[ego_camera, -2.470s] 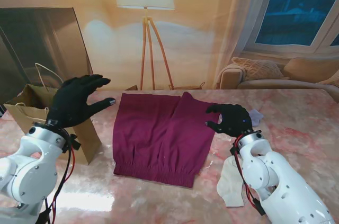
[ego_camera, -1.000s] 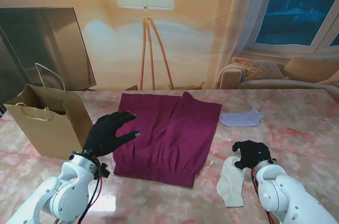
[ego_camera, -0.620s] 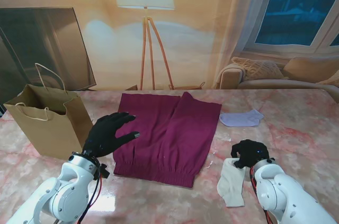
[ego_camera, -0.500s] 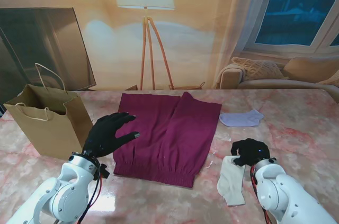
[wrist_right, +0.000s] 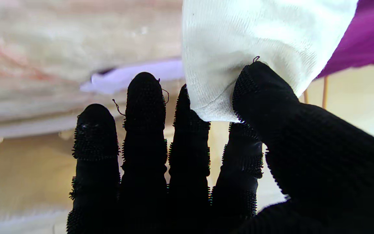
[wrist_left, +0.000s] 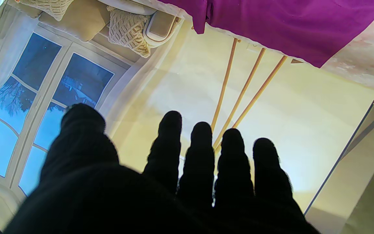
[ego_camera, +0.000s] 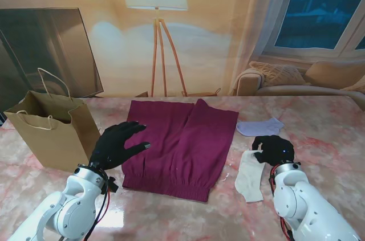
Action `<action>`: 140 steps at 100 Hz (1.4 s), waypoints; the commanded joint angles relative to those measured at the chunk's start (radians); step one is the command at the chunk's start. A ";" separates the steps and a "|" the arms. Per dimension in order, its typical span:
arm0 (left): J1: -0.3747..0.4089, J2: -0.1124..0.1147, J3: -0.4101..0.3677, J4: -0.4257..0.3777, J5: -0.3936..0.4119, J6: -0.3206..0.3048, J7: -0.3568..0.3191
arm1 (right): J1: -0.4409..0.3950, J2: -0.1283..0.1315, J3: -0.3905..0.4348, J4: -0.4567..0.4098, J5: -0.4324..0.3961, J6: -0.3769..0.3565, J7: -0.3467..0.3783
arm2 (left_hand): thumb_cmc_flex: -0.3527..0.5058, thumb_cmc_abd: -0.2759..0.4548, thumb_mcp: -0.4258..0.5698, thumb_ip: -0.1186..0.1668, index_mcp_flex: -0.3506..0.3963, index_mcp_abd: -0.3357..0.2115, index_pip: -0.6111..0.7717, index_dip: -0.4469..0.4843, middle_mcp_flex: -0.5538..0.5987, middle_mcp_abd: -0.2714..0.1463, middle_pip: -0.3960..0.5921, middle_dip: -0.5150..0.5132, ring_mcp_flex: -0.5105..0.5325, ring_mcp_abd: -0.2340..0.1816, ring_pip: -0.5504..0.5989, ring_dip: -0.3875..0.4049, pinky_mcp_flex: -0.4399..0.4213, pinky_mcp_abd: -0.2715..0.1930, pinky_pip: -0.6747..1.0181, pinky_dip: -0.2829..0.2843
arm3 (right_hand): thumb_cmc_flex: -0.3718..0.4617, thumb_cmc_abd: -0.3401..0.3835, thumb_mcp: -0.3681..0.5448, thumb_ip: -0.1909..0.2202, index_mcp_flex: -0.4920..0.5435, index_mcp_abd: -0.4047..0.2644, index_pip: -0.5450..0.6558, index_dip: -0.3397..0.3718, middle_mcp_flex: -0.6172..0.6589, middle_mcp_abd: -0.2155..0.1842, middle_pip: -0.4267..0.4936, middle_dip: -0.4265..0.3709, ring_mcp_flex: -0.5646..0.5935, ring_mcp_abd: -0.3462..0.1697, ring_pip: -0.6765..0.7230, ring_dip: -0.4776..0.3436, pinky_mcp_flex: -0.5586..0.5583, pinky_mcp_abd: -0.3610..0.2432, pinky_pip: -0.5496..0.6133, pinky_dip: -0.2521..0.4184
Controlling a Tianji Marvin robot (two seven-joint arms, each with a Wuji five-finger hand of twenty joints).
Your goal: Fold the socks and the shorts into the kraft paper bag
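Two hands, one sock pinched

Our right hand (ego_camera: 274, 150) grips the cream sock (ego_camera: 249, 176) by its far end, right of the maroon shorts (ego_camera: 179, 145). Our left hand (ego_camera: 116, 144) hovers spread and empty over their left edge. Far left on the bench (ego_camera: 331, 133) stands the kraft paper bag (ego_camera: 54, 135); a pale sock (ego_camera: 259, 127) lies farther right.

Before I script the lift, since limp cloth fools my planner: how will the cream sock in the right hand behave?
Probably floppy: the cream sock lies flat, pinched only at one end by the right hand. Likely light, thin knit. It may drag along the table.
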 commanded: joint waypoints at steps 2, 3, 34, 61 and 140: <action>-0.001 -0.001 0.003 0.000 -0.003 -0.001 -0.001 | 0.013 -0.007 0.012 -0.015 -0.020 0.003 -0.021 | 0.016 0.036 -0.011 0.049 0.003 -0.006 -0.013 0.014 -0.036 0.006 -0.021 -0.009 -0.016 -0.015 -0.021 -0.007 -0.014 -0.018 -0.009 -0.007 | 0.014 0.029 0.026 0.019 0.036 -0.004 0.038 -0.011 0.038 0.013 0.018 0.014 -0.007 -0.009 0.031 0.022 -0.012 0.025 0.033 -0.002; -0.001 -0.001 0.003 0.000 -0.004 -0.001 -0.001 | 0.014 -0.007 0.013 -0.015 -0.022 0.003 -0.024 | 0.015 0.037 -0.011 0.049 0.002 -0.006 -0.013 0.014 -0.037 0.006 -0.021 -0.009 -0.016 -0.015 -0.021 -0.007 -0.015 -0.018 -0.010 -0.007 | 0.014 0.029 0.026 0.019 0.035 -0.005 0.037 -0.012 0.038 0.011 0.018 0.014 -0.007 -0.009 0.030 0.022 -0.012 0.025 0.033 -0.003; -0.002 -0.002 0.004 0.005 -0.002 -0.003 0.005 | -0.029 0.014 0.043 -0.061 -0.121 -0.084 -0.034 | 0.017 0.037 -0.011 0.049 0.004 -0.006 -0.012 0.015 -0.037 0.007 -0.022 -0.009 -0.018 -0.013 -0.021 -0.008 -0.016 -0.019 -0.011 -0.007 | 0.006 0.020 0.025 0.020 0.032 -0.036 0.052 -0.015 0.021 -0.019 0.002 0.013 -0.038 -0.027 0.003 0.005 -0.032 0.006 0.014 -0.012; 0.003 -0.001 0.006 0.003 -0.001 -0.007 0.004 | -0.106 0.050 0.056 -0.080 -0.257 -0.195 -0.036 | 0.016 0.039 -0.012 0.049 0.006 -0.008 -0.011 0.015 -0.037 0.008 -0.021 -0.009 -0.019 -0.015 -0.022 -0.008 -0.017 -0.019 -0.012 -0.008 | -0.014 -0.011 0.036 0.006 0.039 -0.061 0.058 -0.032 0.004 -0.048 0.002 0.047 -0.084 -0.050 -0.013 0.011 -0.072 -0.009 -0.026 -0.014; 0.002 0.000 0.009 0.003 0.000 -0.008 -0.001 | -0.300 0.066 0.198 -0.266 -0.286 -0.374 0.153 | 0.013 0.040 -0.012 0.050 -0.001 -0.008 -0.015 0.015 -0.045 0.014 -0.025 -0.008 -0.026 -0.010 -0.024 -0.009 -0.019 -0.017 -0.019 -0.011 | -0.429 0.271 -0.293 0.182 0.082 0.089 -0.261 0.047 -0.185 -0.016 -0.136 -0.042 -0.305 -0.019 -0.146 0.030 -0.222 -0.007 -0.178 0.098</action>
